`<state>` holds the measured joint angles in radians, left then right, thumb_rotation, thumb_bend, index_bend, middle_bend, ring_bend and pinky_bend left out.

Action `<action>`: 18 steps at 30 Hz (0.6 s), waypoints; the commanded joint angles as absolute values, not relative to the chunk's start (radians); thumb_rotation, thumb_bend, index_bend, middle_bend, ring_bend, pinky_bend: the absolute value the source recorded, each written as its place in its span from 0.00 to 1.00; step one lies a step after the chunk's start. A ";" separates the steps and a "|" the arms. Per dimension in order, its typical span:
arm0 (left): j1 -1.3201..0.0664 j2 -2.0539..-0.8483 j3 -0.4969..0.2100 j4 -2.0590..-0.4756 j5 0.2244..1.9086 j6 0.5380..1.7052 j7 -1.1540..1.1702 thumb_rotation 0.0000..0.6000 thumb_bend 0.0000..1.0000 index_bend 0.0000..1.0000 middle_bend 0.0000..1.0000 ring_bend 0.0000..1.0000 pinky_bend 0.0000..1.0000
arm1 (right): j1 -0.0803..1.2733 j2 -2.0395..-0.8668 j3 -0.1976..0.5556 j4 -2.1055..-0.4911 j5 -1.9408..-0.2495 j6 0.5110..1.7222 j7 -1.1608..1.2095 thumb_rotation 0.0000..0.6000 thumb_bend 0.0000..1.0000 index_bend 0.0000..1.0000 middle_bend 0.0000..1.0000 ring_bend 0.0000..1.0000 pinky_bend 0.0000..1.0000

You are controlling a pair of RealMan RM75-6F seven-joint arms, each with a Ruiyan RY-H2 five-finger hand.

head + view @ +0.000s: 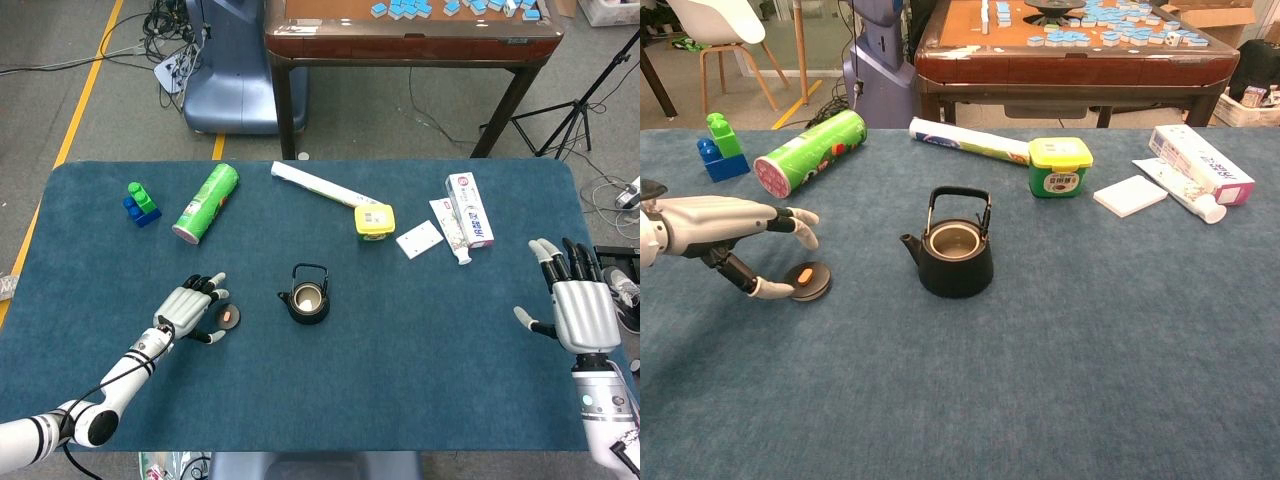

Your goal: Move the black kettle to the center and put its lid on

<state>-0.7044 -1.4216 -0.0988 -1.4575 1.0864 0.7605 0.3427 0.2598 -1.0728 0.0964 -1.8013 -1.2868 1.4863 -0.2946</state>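
Your left hand [735,228], fingers spread, hovers at the lid [808,279], left of the open kettle [955,256] mid-surface [400,340]. Your right hand [580,305] hovers spread, holding nothing, far right.

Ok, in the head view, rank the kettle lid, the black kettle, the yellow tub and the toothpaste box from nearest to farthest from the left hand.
From the left hand:
1. Kettle lid, right at its fingertips.
2. Black kettle, mid-table, to the lid's right.
3. Yellow tub, farther back and right.
4. Toothpaste box, far right near the back edge.
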 commanded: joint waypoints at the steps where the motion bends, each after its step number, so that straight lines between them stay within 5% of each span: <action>1: -0.716 -1.436 -0.097 -1.445 1.068 0.759 0.352 0.63 0.25 0.19 0.00 0.00 0.00 | 0.252 -1.071 0.100 -1.798 -1.288 1.488 -0.287 1.00 0.18 0.12 0.16 0.00 0.00; 4: -0.725 -1.446 -0.095 -1.432 1.050 0.756 0.362 0.67 0.25 0.19 0.00 0.00 0.00 | 0.244 -1.068 0.104 -1.795 -1.291 1.488 -0.278 1.00 0.18 0.12 0.16 0.00 0.00; 8: -0.730 -1.454 -0.090 -1.424 1.037 0.764 0.367 0.83 0.25 0.21 0.00 0.00 0.00 | 0.234 -1.067 0.111 -1.789 -1.292 1.489 -0.270 1.00 0.18 0.12 0.16 0.00 0.00; 18: -0.727 -1.461 -0.077 -1.431 1.038 0.789 0.357 0.86 0.25 0.23 0.00 0.00 0.00 | 0.221 -1.067 0.124 -1.785 -1.296 1.482 -0.260 1.00 0.18 0.12 0.16 0.00 0.00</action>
<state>-0.7271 -1.4600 -0.0777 -1.4312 1.0392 0.7888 0.3574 0.2215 -1.0664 0.1239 -1.7847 -1.2963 1.4816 -0.2599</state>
